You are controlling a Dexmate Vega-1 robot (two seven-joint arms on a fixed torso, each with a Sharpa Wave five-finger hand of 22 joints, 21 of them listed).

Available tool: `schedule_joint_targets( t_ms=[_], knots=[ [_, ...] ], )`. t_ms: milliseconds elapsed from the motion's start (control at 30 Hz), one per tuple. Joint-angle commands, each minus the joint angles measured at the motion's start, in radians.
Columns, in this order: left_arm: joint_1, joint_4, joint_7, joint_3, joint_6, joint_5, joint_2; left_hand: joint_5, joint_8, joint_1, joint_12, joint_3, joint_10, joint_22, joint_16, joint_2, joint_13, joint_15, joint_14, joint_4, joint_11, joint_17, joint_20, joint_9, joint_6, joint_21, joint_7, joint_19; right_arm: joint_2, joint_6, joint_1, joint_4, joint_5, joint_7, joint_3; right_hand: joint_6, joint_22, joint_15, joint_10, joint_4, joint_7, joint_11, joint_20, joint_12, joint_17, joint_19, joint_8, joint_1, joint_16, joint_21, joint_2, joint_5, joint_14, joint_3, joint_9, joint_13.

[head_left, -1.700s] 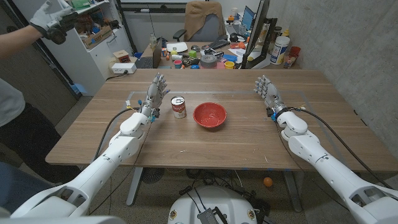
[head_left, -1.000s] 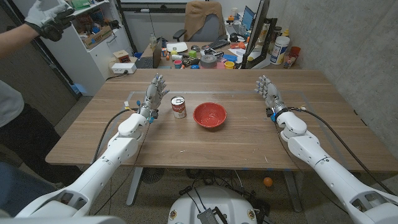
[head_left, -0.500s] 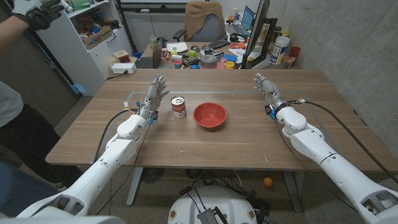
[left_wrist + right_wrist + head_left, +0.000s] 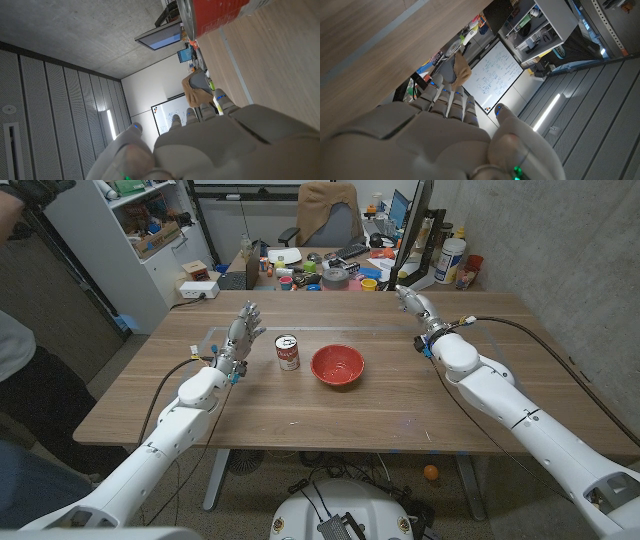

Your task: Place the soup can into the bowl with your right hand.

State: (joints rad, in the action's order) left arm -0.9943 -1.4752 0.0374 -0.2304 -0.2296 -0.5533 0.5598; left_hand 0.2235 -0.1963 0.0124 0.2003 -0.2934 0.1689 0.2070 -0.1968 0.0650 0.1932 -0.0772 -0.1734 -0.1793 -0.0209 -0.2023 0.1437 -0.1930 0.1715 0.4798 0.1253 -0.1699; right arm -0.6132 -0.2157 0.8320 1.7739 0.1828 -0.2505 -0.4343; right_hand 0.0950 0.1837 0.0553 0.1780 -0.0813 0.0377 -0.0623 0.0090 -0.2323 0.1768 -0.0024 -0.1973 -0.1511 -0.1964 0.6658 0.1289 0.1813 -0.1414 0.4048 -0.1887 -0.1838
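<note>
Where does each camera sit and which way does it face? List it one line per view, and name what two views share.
Head view: on the robot's head, looking down at the wooden table with soup can, bowl, left hand and right hand.
Left wrist view: on the left wrist, looking along the left hand toward the can.
Right wrist view: on the right wrist, looking along the right hand across the tabletop.
Shared: head and left wrist views both show the can.

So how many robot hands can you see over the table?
2. The left hand is up beside the soup can, not touching it. The right hand is far across the table, past the red bowl. Both hold nothing.
</note>
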Motion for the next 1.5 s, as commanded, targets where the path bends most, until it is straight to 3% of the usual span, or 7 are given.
schedule_joint_targets(
  t_ms=[33,500,767,1133,1500],
  knots=[
    [-0.064,-0.063,-0.041,0.051,0.01,-0.019,0.045,0.007,-0.001,-0.005,-0.003,0.006,0.181,0.003,0.004,0.049,0.003,-0.012,-0.155,0.0,-0.008,-0.003,0.009,-0.005,0.267,-0.006,0.006,-0.102,0.003,-0.225,-0.093,0.148,-0.195,-0.037,-0.111,0.007,0.004,0.004,0.012,0.007,0.003,0.002,0.01,-0.002,0.002,0.007,-0.003,-0.014,-0.005,0.006,0.003,0.006,-0.013,0.002,-0.001,-0.002],
    [-0.181,-0.167,-0.096,0.143,0.023,-0.039,0.118,0.007,-0.003,-0.007,-0.001,0.015,0.184,0.004,0.003,0.043,0.003,-0.02,-0.161,0.0,-0.013,-0.004,0.011,-0.005,0.264,-0.009,0.004,-0.112,0.027,-0.388,-0.149,0.253,-0.425,0.005,-0.231,-0.005,0.004,0.005,0.014,0.016,0.008,0.005,0.016,-0.001,0.001,0.011,0.002,-0.022,-0.003,0.005,-0.009,0.005,-0.019,0.001,-0.001,-0.002],
    [-0.224,-0.187,-0.11,0.184,0.032,-0.056,0.14,0.007,-0.004,-0.008,0.001,0.019,0.182,0.004,0.003,0.04,0.003,-0.022,-0.162,0.001,-0.017,-0.004,0.011,-0.005,0.262,-0.011,0.001,-0.116,0.057,-0.47,-0.177,0.3,-0.551,0.051,-0.307,-0.022,0.004,0.008,0.01,0.02,0.01,0.006,0.027,0.003,0.003,0.021,0.008,-0.02,-0.003,0.006,-0.021,0.004,-0.022,-0.005,-0.001,-0.002],
    [-0.225,-0.168,-0.083,0.195,0.02,-0.066,0.148,0.007,-0.008,-0.008,0.003,0.023,0.179,0.005,0.001,0.038,0.003,-0.025,-0.161,0.001,-0.019,-0.004,0.011,-0.005,0.253,-0.012,-0.004,-0.12,0.1,-0.48,-0.223,0.294,-0.697,0.14,-0.395,-0.046,0.004,0.007,-0.003,0.032,0.018,0.015,0.033,0.01,0.002,0.025,0.014,-0.03,0.001,0.004,-0.028,0.005,-0.023,-0.003,-0.002,-0.002],
    [-0.224,-0.154,-0.062,0.194,0.005,-0.074,0.143,0.007,-0.009,-0.007,0.004,0.026,0.178,0.005,0.0,0.036,0.003,-0.027,-0.161,0.002,-0.019,-0.004,0.012,-0.005,0.249,-0.013,-0.004,-0.122,0.129,-0.388,-0.252,0.282,-0.81,0.24,-0.452,-0.051,0.004,0.005,-0.015,0.043,0.025,0.019,0.038,0.016,0.001,0.026,0.013,-0.042,0.004,0.001,-0.029,0.007,-0.018,-0.001,-0.002,-0.002]
  ],
)
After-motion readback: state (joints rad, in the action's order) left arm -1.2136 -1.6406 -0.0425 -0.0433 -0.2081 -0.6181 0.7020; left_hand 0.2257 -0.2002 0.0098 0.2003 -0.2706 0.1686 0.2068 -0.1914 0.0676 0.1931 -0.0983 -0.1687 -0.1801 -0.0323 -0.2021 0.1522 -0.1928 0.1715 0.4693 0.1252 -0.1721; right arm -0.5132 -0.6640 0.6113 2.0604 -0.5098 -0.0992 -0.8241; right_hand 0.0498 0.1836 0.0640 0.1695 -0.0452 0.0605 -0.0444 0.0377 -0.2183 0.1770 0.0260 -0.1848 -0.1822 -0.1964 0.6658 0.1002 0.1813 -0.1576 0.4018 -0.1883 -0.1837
